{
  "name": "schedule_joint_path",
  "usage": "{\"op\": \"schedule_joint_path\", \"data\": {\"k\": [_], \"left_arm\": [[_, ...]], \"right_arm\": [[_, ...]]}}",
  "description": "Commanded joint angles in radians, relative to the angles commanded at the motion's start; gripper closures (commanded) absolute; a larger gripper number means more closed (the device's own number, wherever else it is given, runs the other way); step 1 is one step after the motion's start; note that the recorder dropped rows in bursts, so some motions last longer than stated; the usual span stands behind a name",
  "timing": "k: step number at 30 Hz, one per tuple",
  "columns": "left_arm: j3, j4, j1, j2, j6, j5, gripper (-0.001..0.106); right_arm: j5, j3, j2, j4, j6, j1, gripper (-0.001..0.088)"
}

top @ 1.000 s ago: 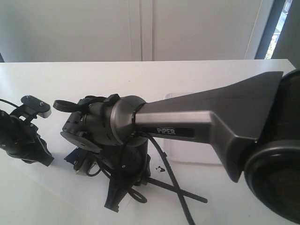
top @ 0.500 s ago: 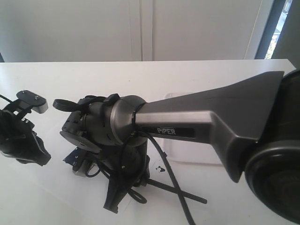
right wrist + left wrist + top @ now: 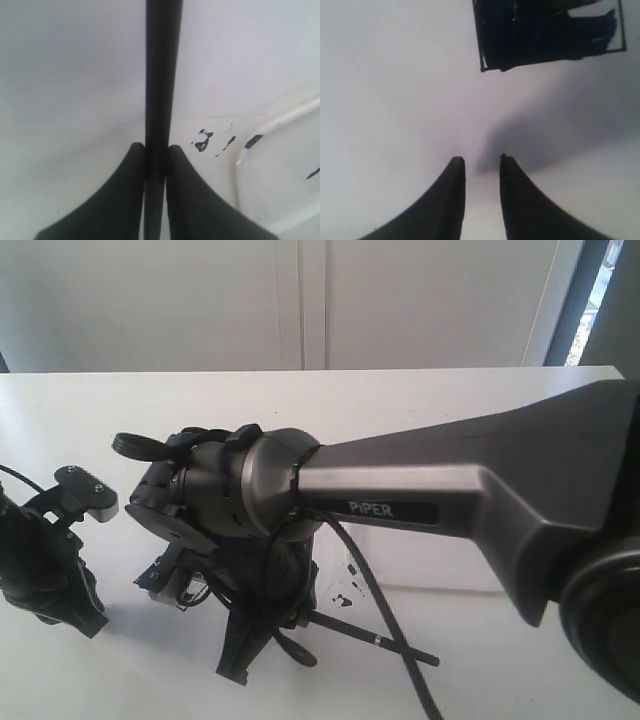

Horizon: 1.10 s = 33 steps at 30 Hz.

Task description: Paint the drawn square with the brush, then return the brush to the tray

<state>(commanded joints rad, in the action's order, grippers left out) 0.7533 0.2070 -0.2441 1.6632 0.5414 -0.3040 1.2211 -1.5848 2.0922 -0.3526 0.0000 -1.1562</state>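
Right arm now sits higher and further left in the exterior view than a second ago, wrist lifted a bit off the table (image 3: pixel 450 400); the left gripper (image 3: pixel 482 160) has also shifted, now lower at the left edge of that view. The right gripper (image 3: pixel 156 147) is clamped on the brush (image 3: pixel 161 100), black handle pinched tight between the two jaws and running straight out past them. The exterior view shows a thin dark rod low over the table, slanting toward the tray (image 3: pixel 430 565), likely the same brush; I can't tell which end is the tip. The left gripper's jaws stand a little apart with nothing between them, hovering over bare white surface. The square (image 3: pixel 545 35) shows in the left wrist view, inside smeared dark blue almost edge to edge, with a pale gap at one corner. Paint specks (image 3: pixel 202 145) lie on the table just beside the tray corner (image 3: pixel 280 125). Judgement: the painting looks about done, and the lift reads as the start of the return leg. The brush is not yet in the tray, so that step remains. The risk is dripping more paint on the table on the way.
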Motion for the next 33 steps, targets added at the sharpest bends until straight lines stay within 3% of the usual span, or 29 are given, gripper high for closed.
{"op": "schedule_joint_path", "data": {"k": [21, 33], "left_arm": [[0.000, -0.086, 0.002, 0.028, -0.063, 0.074, 0.075], [0.000, -0.086, 0.002, 0.010, -0.074, 0.070, 0.075]], "right_arm": [[0.000, 0.002, -0.037, 0.044, 0.000, 0.000, 0.0868], [0.000, 0.002, -0.006, -0.028, 0.097, 0.007, 0.0868]]}}
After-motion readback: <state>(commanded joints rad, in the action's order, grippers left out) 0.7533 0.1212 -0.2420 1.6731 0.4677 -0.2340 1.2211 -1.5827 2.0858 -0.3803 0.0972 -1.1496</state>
